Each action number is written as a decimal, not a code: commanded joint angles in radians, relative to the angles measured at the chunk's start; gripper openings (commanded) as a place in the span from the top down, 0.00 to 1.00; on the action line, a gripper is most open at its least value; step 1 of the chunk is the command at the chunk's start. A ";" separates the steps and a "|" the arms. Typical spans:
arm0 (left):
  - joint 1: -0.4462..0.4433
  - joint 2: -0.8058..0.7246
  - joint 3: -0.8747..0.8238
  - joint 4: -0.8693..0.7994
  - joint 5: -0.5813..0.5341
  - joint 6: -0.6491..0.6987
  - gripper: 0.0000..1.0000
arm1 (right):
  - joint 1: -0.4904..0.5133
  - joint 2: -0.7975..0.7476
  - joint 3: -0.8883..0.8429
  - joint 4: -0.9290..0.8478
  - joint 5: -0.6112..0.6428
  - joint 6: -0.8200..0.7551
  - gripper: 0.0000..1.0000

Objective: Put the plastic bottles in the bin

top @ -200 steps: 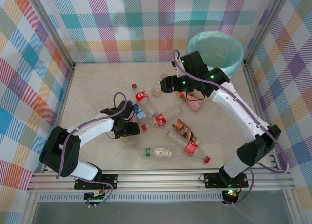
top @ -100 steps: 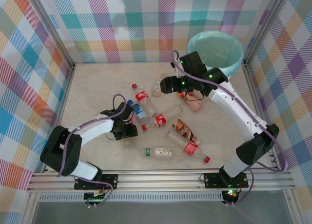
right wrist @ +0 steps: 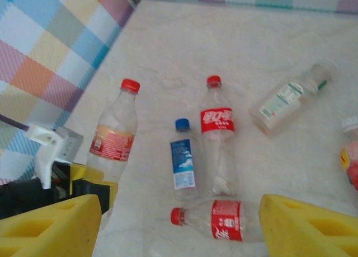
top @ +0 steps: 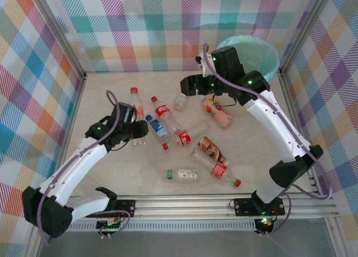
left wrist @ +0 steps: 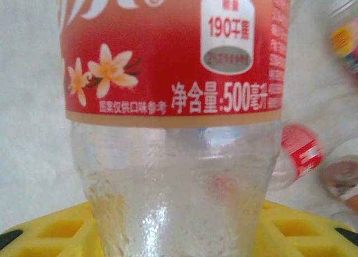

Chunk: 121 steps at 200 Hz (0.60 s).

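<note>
The left tool (top: 133, 124) is closed on the lower part of a clear bottle (left wrist: 173, 61) with a red label and a red cap. The cap points to the far side. The right tool (top: 188, 84) stands open, with nothing between its yellow fingers (right wrist: 50, 226), above the far part of the surface (top: 140, 167). The bin (top: 275, 60) is just right of it, in the far right corner. The other bottles (top: 164, 114) lie in the middle, between the two arms.
</note>
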 commanded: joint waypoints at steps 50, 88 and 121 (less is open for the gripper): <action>-0.015 -0.134 0.161 0.211 0.123 0.449 0.47 | 0.008 -0.020 0.150 0.259 -0.255 -0.031 0.24; -0.036 -0.130 0.262 0.250 0.249 0.579 0.50 | 0.008 -0.013 0.243 0.286 -0.273 -0.037 0.29; -0.058 -0.098 0.328 0.277 0.356 0.623 0.51 | 0.008 0.005 0.319 0.267 -0.300 -0.038 0.34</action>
